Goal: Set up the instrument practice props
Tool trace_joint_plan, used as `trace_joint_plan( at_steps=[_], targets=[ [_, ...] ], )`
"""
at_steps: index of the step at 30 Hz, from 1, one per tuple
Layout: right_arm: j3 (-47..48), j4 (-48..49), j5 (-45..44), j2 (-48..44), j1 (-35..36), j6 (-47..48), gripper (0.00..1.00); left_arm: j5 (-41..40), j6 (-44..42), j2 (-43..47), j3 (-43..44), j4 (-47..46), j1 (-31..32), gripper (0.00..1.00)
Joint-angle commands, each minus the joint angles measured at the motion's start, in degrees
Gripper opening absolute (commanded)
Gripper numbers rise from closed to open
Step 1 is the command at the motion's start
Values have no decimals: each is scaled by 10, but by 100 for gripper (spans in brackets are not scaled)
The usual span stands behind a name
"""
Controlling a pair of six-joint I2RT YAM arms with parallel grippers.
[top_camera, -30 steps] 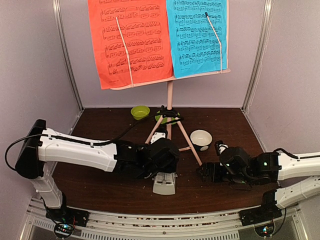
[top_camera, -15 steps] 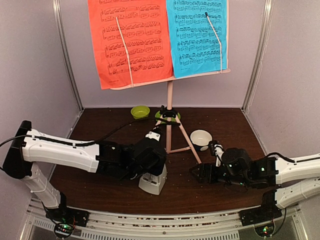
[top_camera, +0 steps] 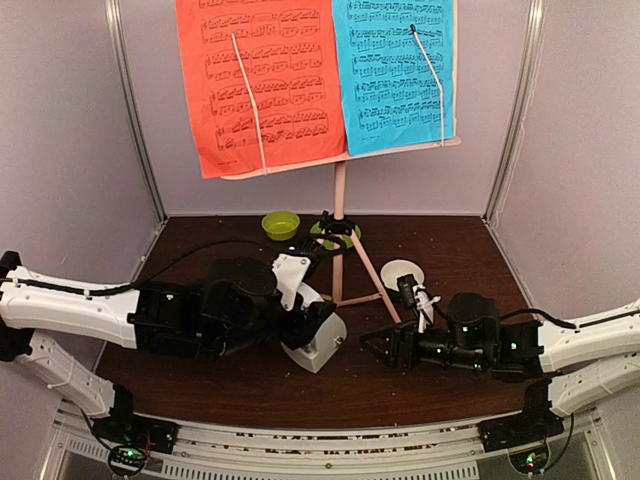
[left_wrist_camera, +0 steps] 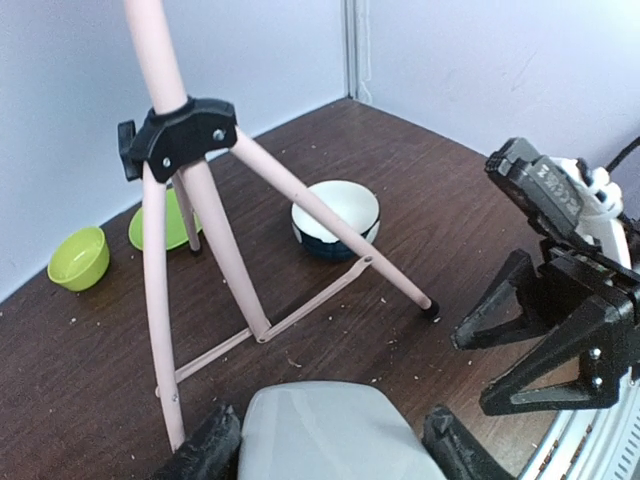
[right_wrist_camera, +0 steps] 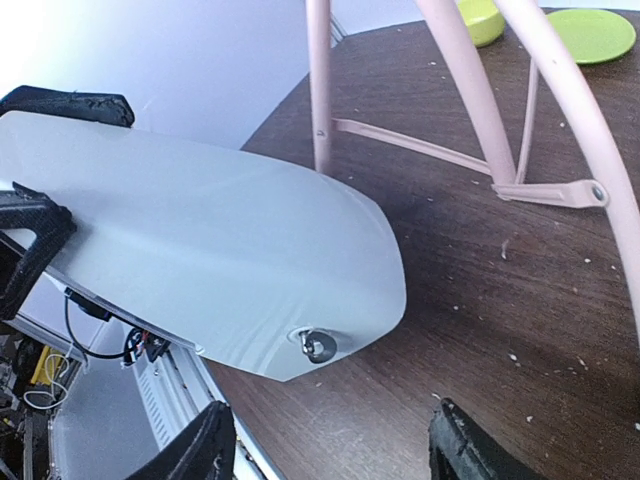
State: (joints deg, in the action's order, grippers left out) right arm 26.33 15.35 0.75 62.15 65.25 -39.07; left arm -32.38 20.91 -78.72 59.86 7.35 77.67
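Gripping the metronome (top_camera: 320, 345) from both sides, the left gripper (left_wrist_camera: 332, 458) has one black finger pressed against each flank of the pale grey body. The metronome sits near the front of the table (top_camera: 200, 250), about mid-width, just nearer than the tripod legs of the music stand (top_camera: 339, 190). It is tilted, with its narrow end leaning to the left; whether its base touches the wood cannot be told.

To its right, the right gripper (right_wrist_camera: 330, 420) points left at it with its jaws apart and nothing between them. In the right wrist view, the metronome's rounded end with its small metal knob lies just ahead of the gap between those fingers. From above, the two look close but not touching.

The pink stand is upright at the middle of the table, and its right leg ends just far of the right gripper. On its desk the red sheet (top_camera: 265, 80) is on the left and the blue sheet (top_camera: 392, 70) on the right, each held under a thin arm.

A green bowl (top_camera: 281, 224) sits at the far left of the stand's base. A green plate (left_wrist_camera: 165, 222) lies behind the legs, and a white bowl (top_camera: 402, 275) lies to the right of them.
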Motion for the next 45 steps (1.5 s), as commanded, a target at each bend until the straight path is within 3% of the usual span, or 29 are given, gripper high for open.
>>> trace_joint_plan(
  at_steps=[1,15,25,40,45],
  targets=[
    [-6,81,55,14,2,11,65,40,-102,59,-2,-125,2,0],
    [38,117,102,54,3,7,50,106,-133,90,14,-128,2,0],
    [54,120,111,68,3,-7,41,91,-132,91,16,-141,2,0],
    [40,99,69,56,3,-26,45,109,-134,104,5,-168,2,0],
    [59,95,82,53,3,-14,37,115,-139,98,9,-168,2,0]
  ],
)
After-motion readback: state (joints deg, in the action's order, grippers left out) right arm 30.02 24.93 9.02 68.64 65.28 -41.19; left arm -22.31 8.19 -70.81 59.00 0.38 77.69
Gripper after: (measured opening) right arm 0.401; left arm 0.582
